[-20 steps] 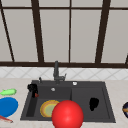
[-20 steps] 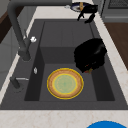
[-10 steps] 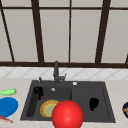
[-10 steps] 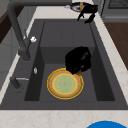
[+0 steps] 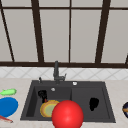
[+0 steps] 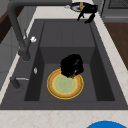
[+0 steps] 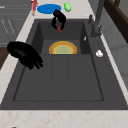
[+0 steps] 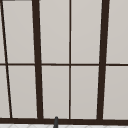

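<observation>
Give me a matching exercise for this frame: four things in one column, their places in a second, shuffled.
Things:
1. yellow plate
2. blue disc
3. left hand
4. right hand

Places:
A. on the counter left of the sink
B. over the sink's right half
C. on the floor of the left basin
D. just above the plate's far edge

Pairs: 1-C, 2-A, 3-D, 4-B

Glossy black left hand (image 5: 42, 94), right hand (image 5: 93, 103).
</observation>
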Action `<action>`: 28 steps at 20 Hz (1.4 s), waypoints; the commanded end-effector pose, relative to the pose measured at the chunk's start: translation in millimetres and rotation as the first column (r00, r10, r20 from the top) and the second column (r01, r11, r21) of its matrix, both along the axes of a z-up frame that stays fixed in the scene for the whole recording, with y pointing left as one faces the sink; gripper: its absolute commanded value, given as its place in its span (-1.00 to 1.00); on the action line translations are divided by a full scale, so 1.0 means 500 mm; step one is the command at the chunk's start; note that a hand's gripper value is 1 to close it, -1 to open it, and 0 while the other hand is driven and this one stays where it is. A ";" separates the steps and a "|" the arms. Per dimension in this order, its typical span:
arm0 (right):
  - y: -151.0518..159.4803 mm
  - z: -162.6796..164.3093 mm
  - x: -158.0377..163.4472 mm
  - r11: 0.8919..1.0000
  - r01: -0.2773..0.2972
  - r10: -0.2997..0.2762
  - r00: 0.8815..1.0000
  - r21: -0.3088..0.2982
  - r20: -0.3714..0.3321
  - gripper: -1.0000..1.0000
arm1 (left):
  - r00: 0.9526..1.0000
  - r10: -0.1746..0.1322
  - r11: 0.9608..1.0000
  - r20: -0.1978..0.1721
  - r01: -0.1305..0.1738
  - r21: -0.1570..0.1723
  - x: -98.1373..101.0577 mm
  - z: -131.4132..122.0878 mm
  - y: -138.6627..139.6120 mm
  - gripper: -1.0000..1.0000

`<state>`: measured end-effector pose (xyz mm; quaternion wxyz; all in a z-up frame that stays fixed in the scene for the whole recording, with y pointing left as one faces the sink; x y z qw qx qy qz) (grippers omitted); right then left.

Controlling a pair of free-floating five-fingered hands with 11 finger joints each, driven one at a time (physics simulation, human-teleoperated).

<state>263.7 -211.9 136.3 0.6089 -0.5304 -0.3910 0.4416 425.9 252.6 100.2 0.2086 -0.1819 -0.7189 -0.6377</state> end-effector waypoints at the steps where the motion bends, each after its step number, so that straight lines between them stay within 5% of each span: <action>1: 0.000 0.000 0.000 1.000 0.000 0.000 1.000 0.000 0.000 0.00 | 1.000 0.020 1.000 -0.015 -0.020 0.004 0.023 -0.049 -0.035 1.00; 8: 0.000 0.000 0.000 1.000 0.000 0.000 1.000 0.000 0.000 0.00 | 1.000 0.018 1.000 0.000 -0.018 0.000 0.080 -0.169 -0.098 1.00; 12: 0.000 0.000 0.000 1.000 0.000 0.000 1.000 0.000 0.000 0.00 | 1.000 0.009 1.000 0.004 -0.009 -0.028 0.101 -0.234 -0.102 1.00; 16: 0.000 0.000 0.000 1.000 0.000 0.000 1.000 0.000 0.000 0.00 | 1.000 -0.012 1.000 0.011 0.012 -0.010 0.097 -0.299 -0.106 1.00; 23: 0.000 0.000 0.000 1.000 0.000 0.000 1.000 0.000 0.000 0.00 | 1.000 -0.015 0.999 0.018 0.015 -0.029 0.116 -0.388 -0.101 1.00; 24: 0.000 0.000 0.000 1.000 0.000 0.000 1.000 0.000 0.000 0.00 | 1.000 -0.011 0.999 0.012 0.012 -0.034 0.119 -0.388 -0.098 -1.00; 25: 0.000 0.000 0.000 1.000 0.000 0.000 1.000 0.000 0.000 0.00 | 1.000 0.009 1.000 -0.019 -0.009 -0.023 0.124 -0.367 -0.092 -1.00; 28: 0.000 0.000 0.000 1.000 0.000 0.000 1.000 0.000 0.000 0.00 | 1.000 0.005 1.000 0.007 -0.005 -0.015 0.135 -0.361 -0.082 -1.00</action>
